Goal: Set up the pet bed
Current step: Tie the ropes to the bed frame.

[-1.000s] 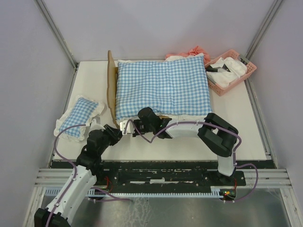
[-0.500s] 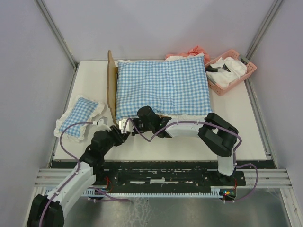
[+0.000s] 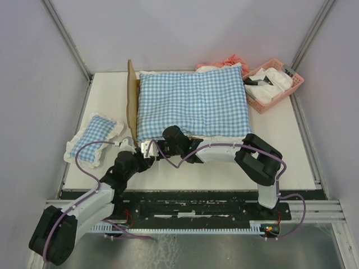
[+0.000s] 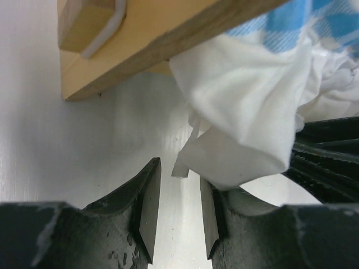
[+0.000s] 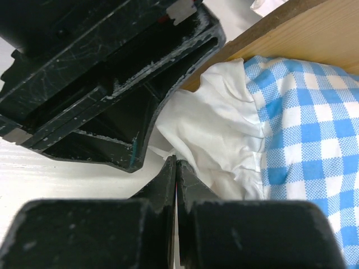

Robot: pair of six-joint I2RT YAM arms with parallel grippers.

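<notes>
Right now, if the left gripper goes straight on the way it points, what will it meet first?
The left gripper would most likely meet the white frill of the cushion first, just ahead; the pet bed's wooden rail lies behind it. Depth is unclear.

Centre frame, I see a big blue-and-white checked cushion (image 3: 193,103). A small matching frilled pillow (image 3: 92,137) lies left on the white tabletop (image 3: 224,168). Upper right, a pink basket (image 3: 297,81) holds white cloths (image 3: 275,78), with coral fabric (image 3: 227,60) just left.
</notes>
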